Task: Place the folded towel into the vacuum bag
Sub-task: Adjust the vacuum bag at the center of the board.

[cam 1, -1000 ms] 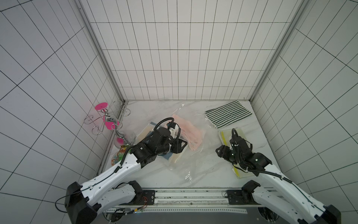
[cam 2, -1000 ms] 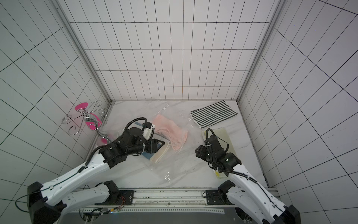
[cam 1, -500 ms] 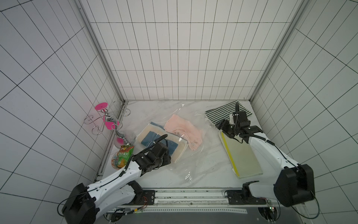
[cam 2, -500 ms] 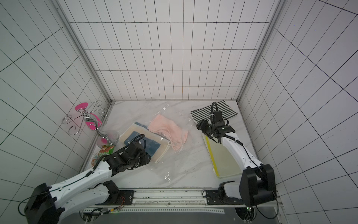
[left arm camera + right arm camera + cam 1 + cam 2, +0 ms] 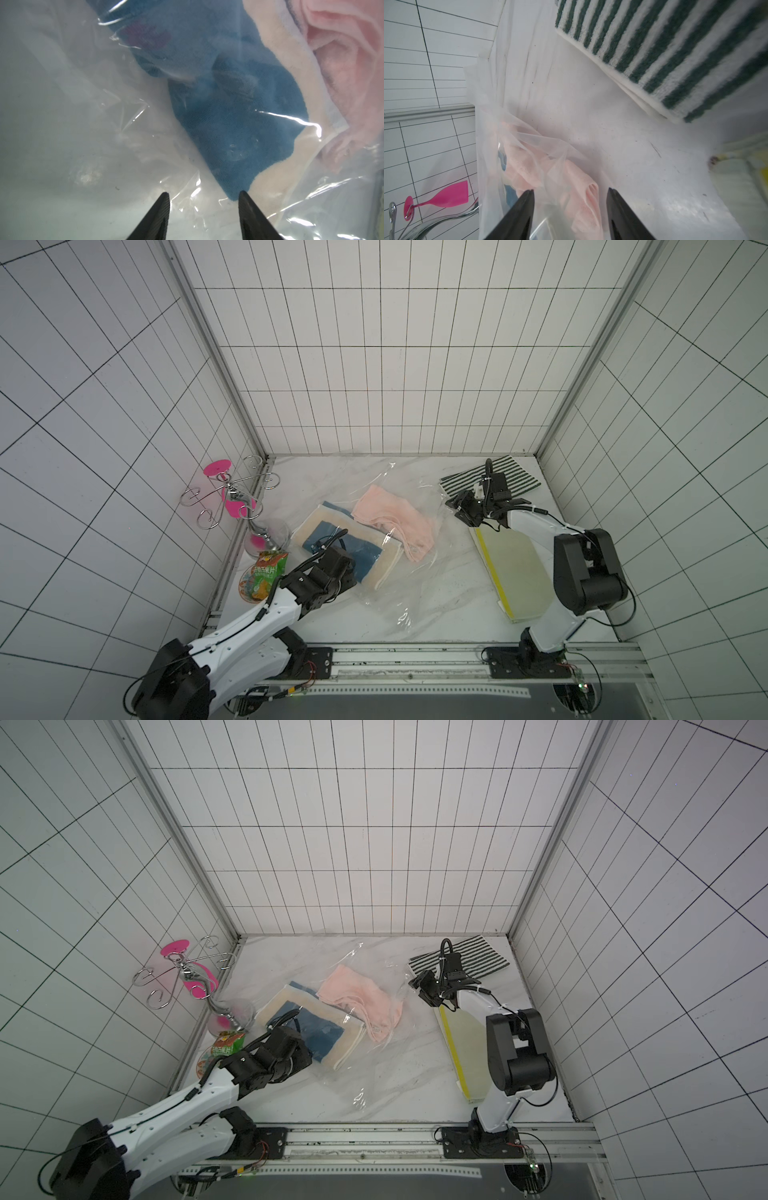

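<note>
The bag [image 5: 415,585] lay flat at mid-table, with the blue towel [image 5: 361,553] and pink towel [image 5: 395,518] inside it. The striped towel [image 5: 519,481] and green towel [image 5: 515,572] were outside it. Within the last second the left arm [image 5: 257,614] was lowered to the bag's near edge, by the blue towel. The right arm [image 5: 536,531] was swung from the green towel to the bag's far edge. The left gripper [image 5: 203,192] was held apart and empty above the bag. The right gripper [image 5: 570,189] was likewise parted, with nothing gripped.

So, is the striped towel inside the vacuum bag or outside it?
Outside: the striped towel lies folded on the table, no film of the vacuum bag over it.
</note>
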`<state>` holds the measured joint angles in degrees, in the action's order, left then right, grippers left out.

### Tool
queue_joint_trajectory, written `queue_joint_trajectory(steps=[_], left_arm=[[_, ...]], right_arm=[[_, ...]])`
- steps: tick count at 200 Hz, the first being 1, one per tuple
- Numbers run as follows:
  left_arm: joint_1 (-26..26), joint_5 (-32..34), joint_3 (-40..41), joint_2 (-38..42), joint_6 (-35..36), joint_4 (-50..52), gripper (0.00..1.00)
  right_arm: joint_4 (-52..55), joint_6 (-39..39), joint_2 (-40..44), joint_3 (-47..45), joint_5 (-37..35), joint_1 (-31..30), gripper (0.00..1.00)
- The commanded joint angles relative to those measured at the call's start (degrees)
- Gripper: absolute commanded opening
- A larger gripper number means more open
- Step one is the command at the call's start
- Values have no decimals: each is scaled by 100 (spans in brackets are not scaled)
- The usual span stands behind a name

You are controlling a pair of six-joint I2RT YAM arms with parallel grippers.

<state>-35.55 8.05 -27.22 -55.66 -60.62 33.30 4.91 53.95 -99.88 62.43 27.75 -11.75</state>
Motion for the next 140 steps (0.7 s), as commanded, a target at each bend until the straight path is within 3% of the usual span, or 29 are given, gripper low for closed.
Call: queue_joint_trajectory(steps=[1, 17, 39, 64, 102, 140], left_arm=[[277, -79, 151, -259, -211, -498, 55], [567, -261, 297, -419, -244, -736, 54], [859, 21, 167, -602, -142, -726, 53], [1218, 48, -147, -1000, 45, -914, 53], [1605, -6, -779, -1852, 238, -1355, 54], [1648, -289, -1942, -3075, 506, -1300, 54]], right_arm=[[-600, 115, -216, 230, 433, -64, 46], [-627, 21, -123, 109, 454, -40, 32], [-639, -200, 458, -509, 199, 183, 0], [-361, -445, 1233, -1216, 89, 572, 0], [971, -1114, 2216, -1832, -572, 787, 0], [1153, -1055, 2289, -2292, 304, 690, 4]])
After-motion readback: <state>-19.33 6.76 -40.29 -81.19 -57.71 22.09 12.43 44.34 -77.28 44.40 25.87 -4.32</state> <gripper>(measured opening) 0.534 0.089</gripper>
